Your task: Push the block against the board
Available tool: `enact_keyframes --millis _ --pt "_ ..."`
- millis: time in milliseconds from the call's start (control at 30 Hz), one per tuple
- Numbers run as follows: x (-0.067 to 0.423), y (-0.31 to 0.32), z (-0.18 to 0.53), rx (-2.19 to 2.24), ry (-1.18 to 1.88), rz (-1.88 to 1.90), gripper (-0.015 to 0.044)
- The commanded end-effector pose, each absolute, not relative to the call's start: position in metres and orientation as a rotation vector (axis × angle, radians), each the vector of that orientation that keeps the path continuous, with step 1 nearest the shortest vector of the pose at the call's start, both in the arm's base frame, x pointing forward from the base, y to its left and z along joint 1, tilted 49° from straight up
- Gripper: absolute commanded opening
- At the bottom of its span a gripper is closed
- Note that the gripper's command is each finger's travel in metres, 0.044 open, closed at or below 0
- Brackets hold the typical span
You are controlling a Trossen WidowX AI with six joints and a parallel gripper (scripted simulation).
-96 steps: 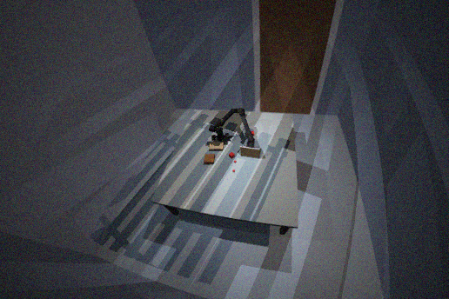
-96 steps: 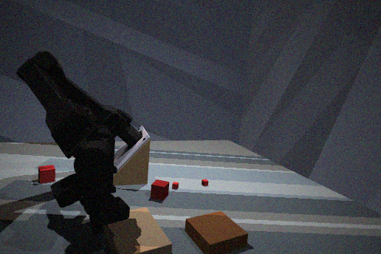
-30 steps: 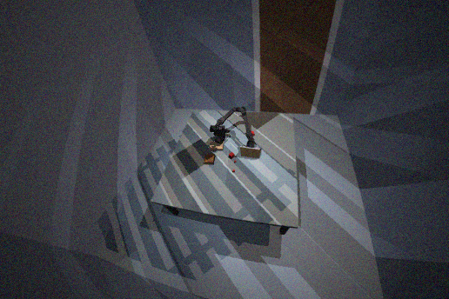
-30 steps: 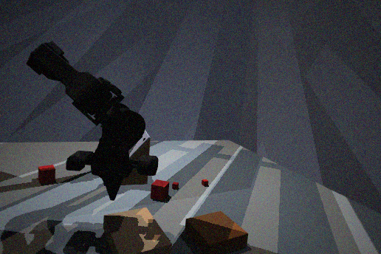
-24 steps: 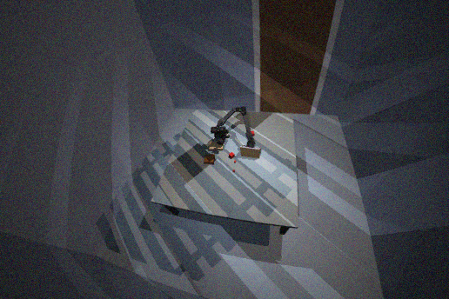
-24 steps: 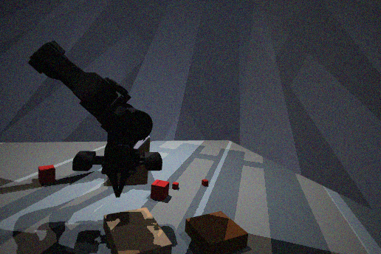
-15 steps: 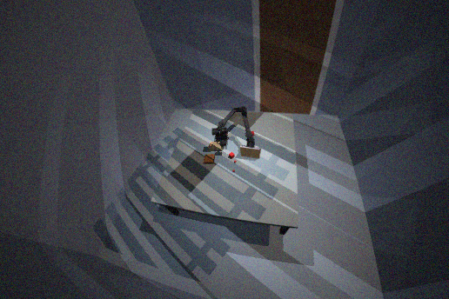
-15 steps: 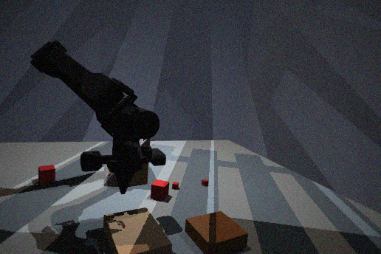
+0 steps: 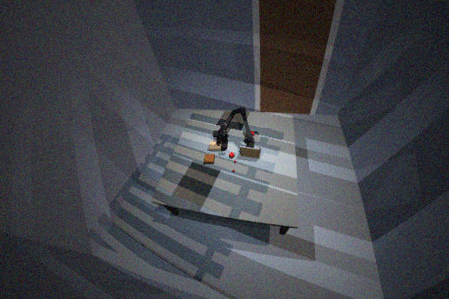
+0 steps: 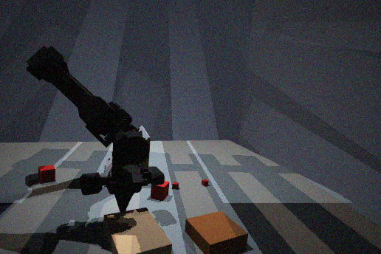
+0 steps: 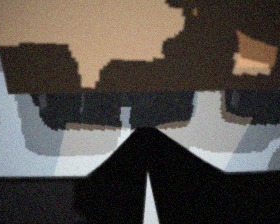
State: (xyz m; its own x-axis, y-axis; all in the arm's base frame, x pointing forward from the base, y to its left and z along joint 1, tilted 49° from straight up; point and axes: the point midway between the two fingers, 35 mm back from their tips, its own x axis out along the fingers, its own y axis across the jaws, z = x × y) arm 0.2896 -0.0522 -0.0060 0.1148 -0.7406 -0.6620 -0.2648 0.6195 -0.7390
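An orange-brown square block (image 9: 209,158) (image 10: 215,230) lies flat on the table (image 9: 261,205). A tan flat slab (image 9: 213,147) (image 10: 144,233) (image 11: 92,35) lies close beside it with a narrow gap between them; they do not touch. My gripper (image 9: 223,148) (image 10: 122,207) (image 11: 145,136) is shut and empty. It points down, with its tip at the slab's far edge, on the side nearer the arm. A longer tan slab (image 9: 250,152) sits by the arm's base. I cannot tell which tan piece is the board.
A red cube (image 9: 231,155) (image 10: 159,190) lies just behind the block and slab. Two tiny red cubes (image 10: 175,185) (image 10: 204,182) lie beside it. Another red cube (image 10: 46,173) lies far to the left in the exterior view.
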Motion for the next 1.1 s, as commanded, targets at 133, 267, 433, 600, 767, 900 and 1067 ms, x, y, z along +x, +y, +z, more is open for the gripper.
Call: enact_keyframes --millis 133,267,433,600,767,900,1067 --pt "0.293 -0.054 -0.009 -0.910 1.460 -0.429 0.0000" --pt "0.296 -0.054 -0.009 -0.910 1.459 -0.429 0.0000" --pt "0.300 -0.053 -0.010 -0.909 1.459 -0.429 0.0000" --pt "0.304 -0.051 -0.010 -0.909 1.459 -0.429 0.0000" --pt "0.308 -0.050 -0.011 -0.909 1.459 -0.428 0.0000" --pt "0.311 -0.050 -0.011 -0.909 1.459 -0.428 0.0000" --pt "0.315 -0.048 -0.011 -0.909 1.459 -0.428 0.0000"
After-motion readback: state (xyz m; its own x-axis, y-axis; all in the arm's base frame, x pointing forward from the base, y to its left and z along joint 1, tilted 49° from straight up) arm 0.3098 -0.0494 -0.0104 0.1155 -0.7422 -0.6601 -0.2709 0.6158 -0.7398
